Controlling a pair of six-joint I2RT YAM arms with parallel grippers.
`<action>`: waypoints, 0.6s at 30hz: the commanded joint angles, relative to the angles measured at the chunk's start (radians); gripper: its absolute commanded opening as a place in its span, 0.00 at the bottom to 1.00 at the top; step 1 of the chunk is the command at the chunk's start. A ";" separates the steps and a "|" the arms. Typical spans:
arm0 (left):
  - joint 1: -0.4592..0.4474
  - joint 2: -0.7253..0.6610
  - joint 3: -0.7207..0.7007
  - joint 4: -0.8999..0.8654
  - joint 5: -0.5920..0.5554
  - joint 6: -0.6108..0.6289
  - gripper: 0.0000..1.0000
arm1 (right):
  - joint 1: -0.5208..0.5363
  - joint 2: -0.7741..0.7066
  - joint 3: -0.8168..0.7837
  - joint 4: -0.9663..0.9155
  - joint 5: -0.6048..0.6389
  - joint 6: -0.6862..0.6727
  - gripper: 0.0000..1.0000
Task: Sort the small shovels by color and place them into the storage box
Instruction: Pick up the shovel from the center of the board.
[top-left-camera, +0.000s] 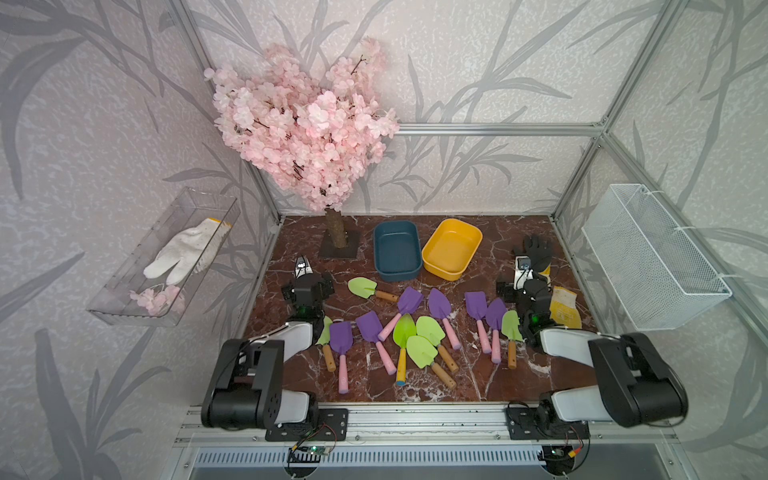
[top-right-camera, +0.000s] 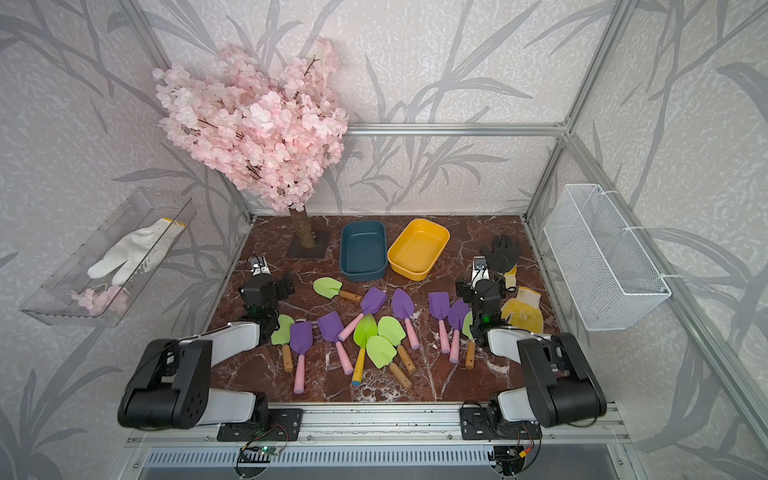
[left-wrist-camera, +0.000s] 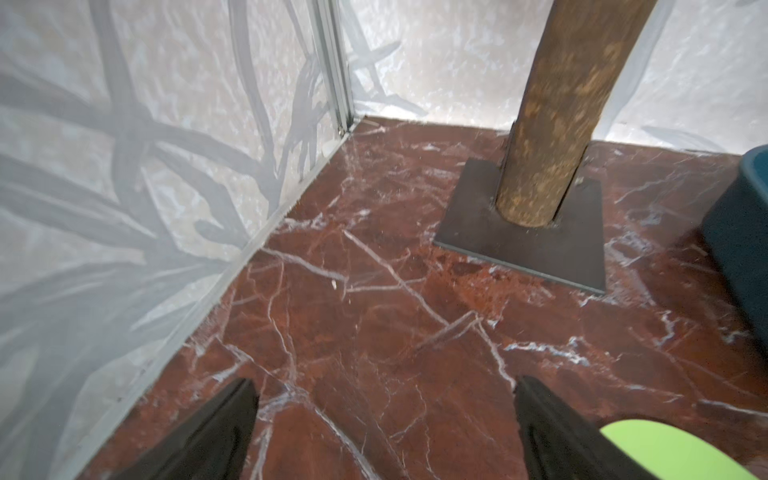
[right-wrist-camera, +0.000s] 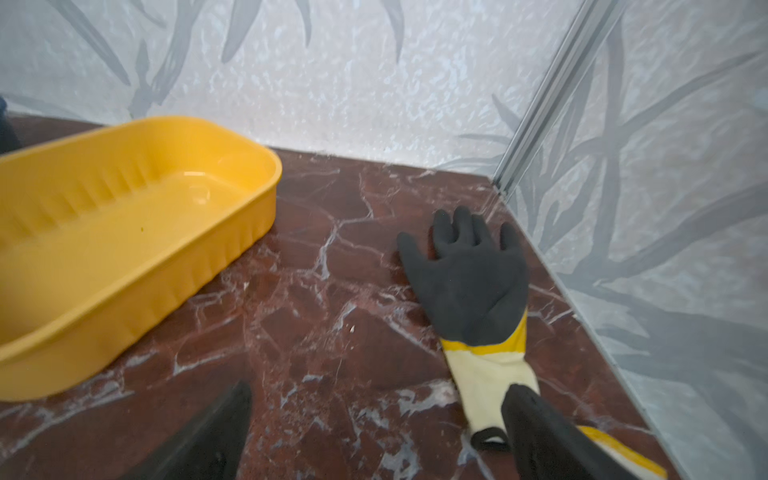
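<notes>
Both sets of fingers stand spread and empty, the left gripper (left-wrist-camera: 386, 415) near the tree trunk (left-wrist-camera: 552, 124), the right gripper (right-wrist-camera: 378, 411) beside the black glove (right-wrist-camera: 465, 282); I judge them parked aside to keep the pile in view. The small shovels (top-left-camera: 404, 328), purple and green mixed, lie lower middle of the frame, none yet in the blue box (top-left-camera: 399, 274) or yellow box (top-left-camera: 442, 270) above.

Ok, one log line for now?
left gripper: open, empty | right gripper: open, empty | shovels: all on table | blue box, yellow box: empty
</notes>
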 joint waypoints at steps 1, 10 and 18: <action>-0.024 -0.166 0.106 -0.254 0.001 0.086 1.00 | 0.012 -0.144 0.098 -0.189 0.049 -0.038 1.00; -0.033 -0.518 0.353 -0.797 0.028 -0.068 0.84 | 0.109 -0.222 0.672 -1.154 0.161 0.149 0.99; -0.177 -0.441 0.649 -1.261 -0.048 -0.291 0.73 | 0.117 -0.186 0.972 -1.644 -0.048 0.439 0.99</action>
